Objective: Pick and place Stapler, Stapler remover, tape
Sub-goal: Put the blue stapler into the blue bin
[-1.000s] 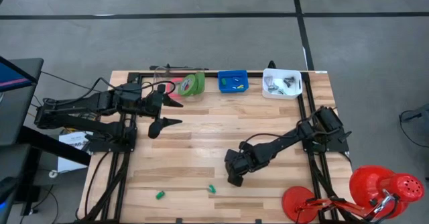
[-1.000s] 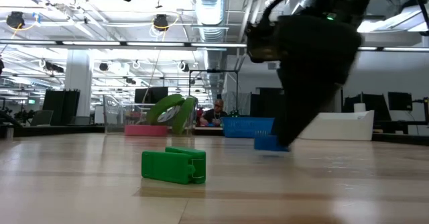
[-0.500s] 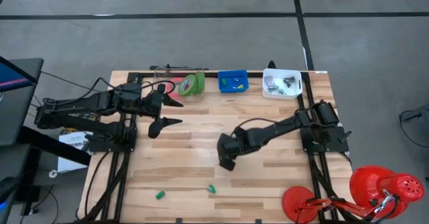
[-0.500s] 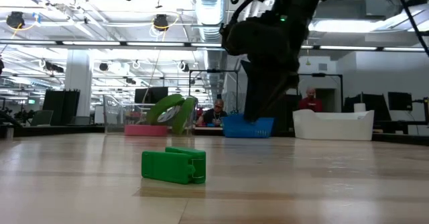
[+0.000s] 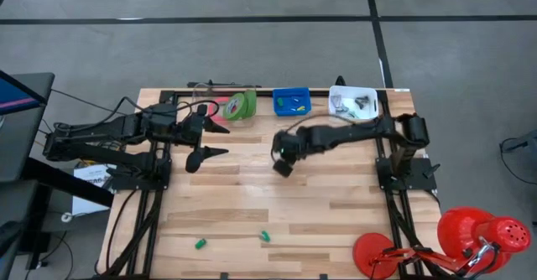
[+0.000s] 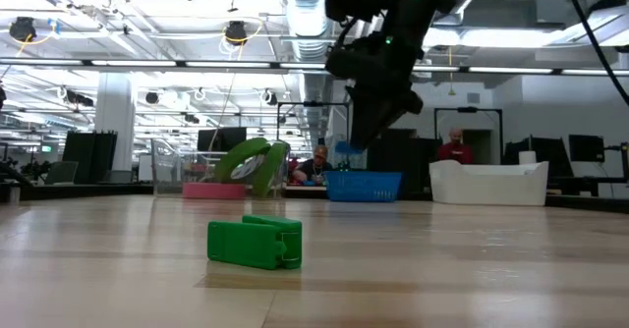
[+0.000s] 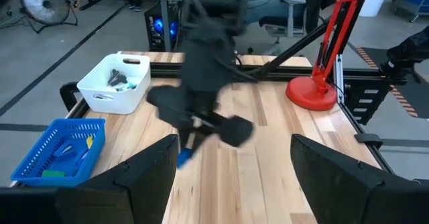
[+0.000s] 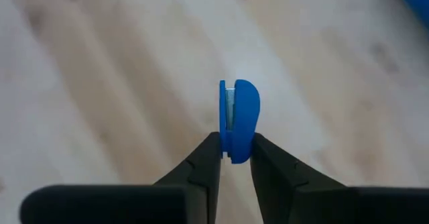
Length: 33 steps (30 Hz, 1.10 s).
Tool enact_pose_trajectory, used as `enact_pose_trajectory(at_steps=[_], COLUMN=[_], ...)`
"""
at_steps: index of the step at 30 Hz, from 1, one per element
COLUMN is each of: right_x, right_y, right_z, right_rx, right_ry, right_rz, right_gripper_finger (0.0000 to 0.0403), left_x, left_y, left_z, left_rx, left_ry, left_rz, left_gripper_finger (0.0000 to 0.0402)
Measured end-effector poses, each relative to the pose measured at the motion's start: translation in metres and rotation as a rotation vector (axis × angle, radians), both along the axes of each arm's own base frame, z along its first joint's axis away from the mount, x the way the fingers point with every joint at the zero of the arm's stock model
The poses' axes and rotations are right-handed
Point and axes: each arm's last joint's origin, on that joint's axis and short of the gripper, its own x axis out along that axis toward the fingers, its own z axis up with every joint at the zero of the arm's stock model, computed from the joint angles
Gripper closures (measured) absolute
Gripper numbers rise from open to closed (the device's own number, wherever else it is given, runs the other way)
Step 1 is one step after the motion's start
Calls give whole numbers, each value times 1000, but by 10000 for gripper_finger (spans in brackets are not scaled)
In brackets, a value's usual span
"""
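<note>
Right wrist view: right gripper (image 8: 234, 158) clamped narrow on a small blue stapler, held edge-on with a metal strip visible between its blue halves, above blurred wooden table (image 8: 100, 83). No brand, label or writing legible in any view.

High view: right gripper (image 5: 283, 156) positioned over the middle of the table (image 5: 252, 204), nearer the far edge, just in front of the blue bin (image 5: 292, 102). White bin (image 5: 353, 104) beside it at the far right corner, holding grey metal items. Green tape roll (image 5: 243, 105) and pink-red tape roll (image 5: 228, 109) standing together left of the blue bin. Left gripper (image 5: 215, 141) parked over the left side of the table, fingers spread wide, holding nothing. Two small green pieces near the front edge: one (image 5: 200, 243) to the left, one (image 5: 263, 235) nearer centre. Red lamp (image 5: 470, 238) off the front right corner.

Low view: green block (image 6: 256, 243) lying on the wood in the foreground; right gripper (image 6: 346, 147) raised clear of the surface, blue stapler at its tip. Tape rolls (image 6: 251, 168) leaning behind. A person visible in the far room.
</note>
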Motion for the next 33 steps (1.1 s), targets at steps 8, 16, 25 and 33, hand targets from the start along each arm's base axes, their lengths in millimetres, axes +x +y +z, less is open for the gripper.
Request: enact_pose_trajectory(at_steps=[8,16,25,33], right_x=[-21,-49,-63,-60], right_y=[-66,-126,-174,-205], right_z=[34,59,60,43], right_rx=[-75,-162,-204,-207], right_ry=[-63,-126,-187,-243], right_rz=[-51,-137,-186,-234], right_gripper_finger=[343,344,344,344], left_x=[0,0,1,1], left_y=[0,0,0,0], left_z=[1,2,2,3], left_rx=[1,1,2,2], left_ry=[-10,-16,-22,-31], left_rz=[0,0,0,0], left_gripper_finger=[124,124,124,124])
